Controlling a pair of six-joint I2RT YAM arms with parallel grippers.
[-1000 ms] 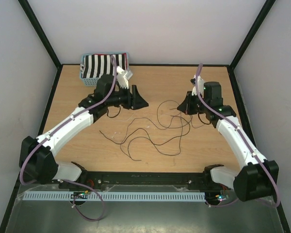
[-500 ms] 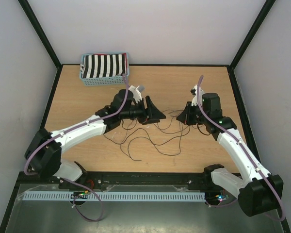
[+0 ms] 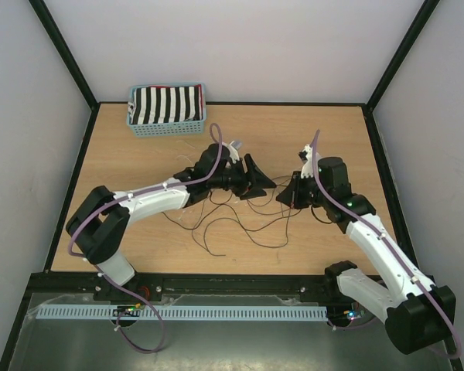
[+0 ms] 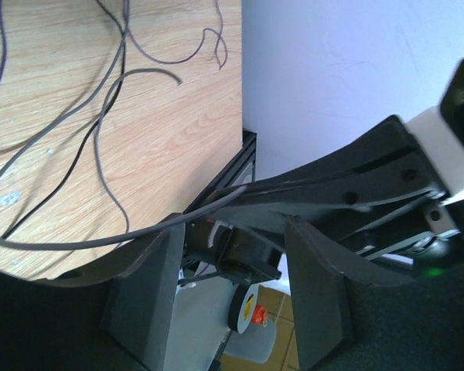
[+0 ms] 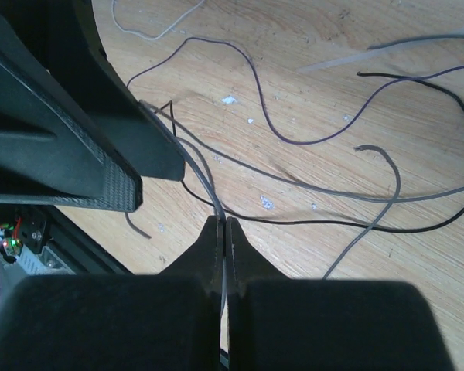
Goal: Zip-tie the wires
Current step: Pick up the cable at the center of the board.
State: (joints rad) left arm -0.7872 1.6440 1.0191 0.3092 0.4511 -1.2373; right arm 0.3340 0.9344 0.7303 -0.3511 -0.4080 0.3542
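- The wires (image 3: 240, 218) lie loose on the wooden surface (image 3: 131, 166), in the middle and slightly toward the near edge, curling in open loops (mostly dark strands, with a few paler ones).
- The left arm reaches in low from the left, and the left tool (image 3: 266, 187) sits over the far part of the tangle, pointing toward the right arm.
- In the left wrist view the left tool (image 4: 232, 232) has its two fingers (image 4: 143, 297) spread, with a clear gap between them.
- A grey strand of the wires (image 4: 98, 135) curves in from the left and crosses the tip of the left-hand finger, but nothing is clamped between the two.
- The right tool (image 3: 288, 197) is just beside the left one, the two facing each other tip to tip across a small gap above the wires.
- In the right wrist view the right tool (image 5: 223, 229) has its fingers pressed together, pinching one thin grey strand (image 5: 205, 185) that runs up out of the seam toward the black finger of the other arm.
- More strands cross the wood beyond that pinch, one black and several grey, lying flat.
- A blue basket (image 3: 167, 129) stands at the far left corner of the surface, well apart from the wires.
- A black-and-white striped cloth (image 3: 166, 104) fills the basket.
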